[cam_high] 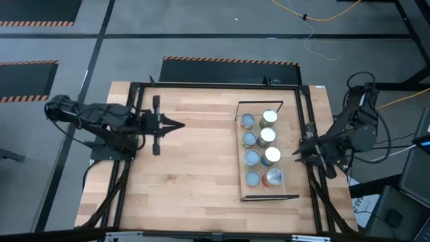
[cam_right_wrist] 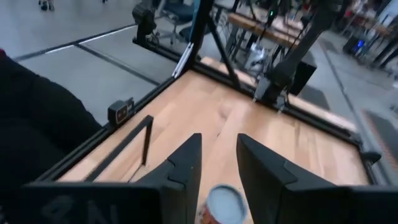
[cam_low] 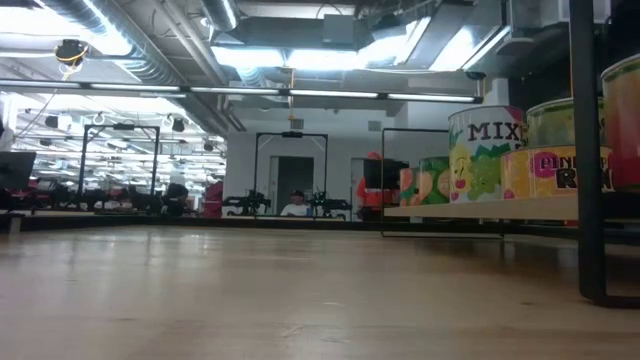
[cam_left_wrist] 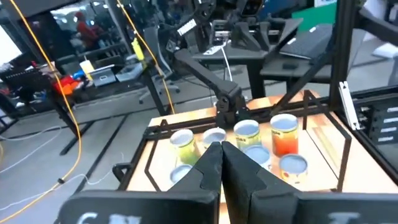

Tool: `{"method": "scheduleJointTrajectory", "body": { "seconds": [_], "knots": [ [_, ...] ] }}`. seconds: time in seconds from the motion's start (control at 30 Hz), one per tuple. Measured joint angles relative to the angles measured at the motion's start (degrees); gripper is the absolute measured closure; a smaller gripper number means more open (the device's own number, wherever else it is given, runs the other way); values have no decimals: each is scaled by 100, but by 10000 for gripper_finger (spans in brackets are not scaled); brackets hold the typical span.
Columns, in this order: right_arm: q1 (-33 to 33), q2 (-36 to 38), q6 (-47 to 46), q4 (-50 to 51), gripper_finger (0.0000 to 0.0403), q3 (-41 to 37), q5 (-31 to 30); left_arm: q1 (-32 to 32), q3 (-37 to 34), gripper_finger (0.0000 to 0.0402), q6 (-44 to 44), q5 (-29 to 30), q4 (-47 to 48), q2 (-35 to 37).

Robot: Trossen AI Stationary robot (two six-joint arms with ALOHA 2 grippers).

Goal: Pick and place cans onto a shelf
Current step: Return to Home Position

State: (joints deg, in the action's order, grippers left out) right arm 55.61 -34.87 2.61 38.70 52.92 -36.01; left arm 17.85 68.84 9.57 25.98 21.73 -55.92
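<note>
1. Step in hand, as I judge it: homing the arms. All eight cans (cam_high: pixel 252 157) stand on the shelf (cam_high: pixel 262 194) in two rows of four, and none is left on the bare table (cam_high: pixel 201 168).
2. Shelf: right half of the table, close to the right arm. Its long axis runs from the far edge to the near edge, crosswise to the line between the arms, with a dark frame (cam_high: pixel 269 197) at each short end.
3. Cans: upright, axes vertical, lids facing up. The orange-sided can (cam_high: pixel 273 177) is at the near end, on the right arm's side.
4. Left gripper (cam_high: pixel 178 125): over the table's left half, well apart from the shelf, pointing at it. Fingertips pressed together, holding nothing.
5. Right gripper (cam_right_wrist: pixel 219 140): at the shelf's outer edge, above no can. Fingers parted with a clear gap, holding nothing.
6. Next move calls for lifting the right arm back clear of lids and frame without clipping either.
</note>
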Motion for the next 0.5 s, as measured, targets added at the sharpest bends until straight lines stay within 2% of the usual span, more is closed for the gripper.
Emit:
{"method": "scheduleJointTrajectory", "body": {
  "seconds": [0.3, 0.5],
  "knots": [
    [-11, 869, 753, -1024, 298, -734, -3, -364, -2840, 399, 4, -21, -2149, 1431],
    [-65, 1369, 1001, -1825, 298, -1446, 13, -936, -4319, 400, 150, -679, -3612, 2158]
  ]
}}
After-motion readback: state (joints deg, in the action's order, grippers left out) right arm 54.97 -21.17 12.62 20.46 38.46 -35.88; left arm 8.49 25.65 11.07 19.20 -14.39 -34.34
